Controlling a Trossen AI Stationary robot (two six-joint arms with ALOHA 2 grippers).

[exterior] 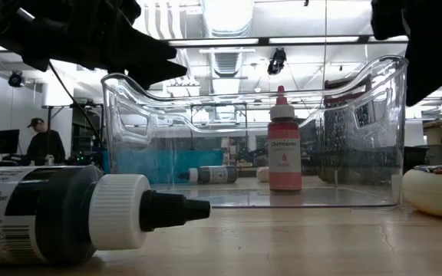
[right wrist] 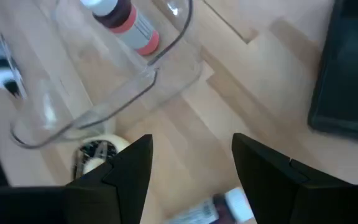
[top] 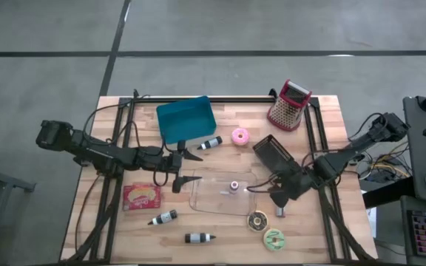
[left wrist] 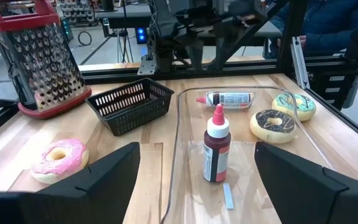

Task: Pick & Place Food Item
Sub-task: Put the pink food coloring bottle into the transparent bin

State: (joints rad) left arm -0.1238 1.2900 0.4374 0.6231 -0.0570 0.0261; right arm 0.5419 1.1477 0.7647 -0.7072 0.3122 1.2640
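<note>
Your clear tray (top: 220, 193) holds one red bottle (top: 234, 186); donuts (top: 257, 220) remain on the desk (top: 324, 111). Left gripper (top: 186, 167) and right gripper (top: 266, 193): both open, empty.

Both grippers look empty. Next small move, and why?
Probably ease the right gripper forward toward the bottle lying on the table. Its fingers are open and hold nothing, and the bottle sits straight ahead between them. The left gripper is open too.

Grey concrete floor (top: 43, 29), bright ceiling lights (exterior: 229, 11) overhead
</note>
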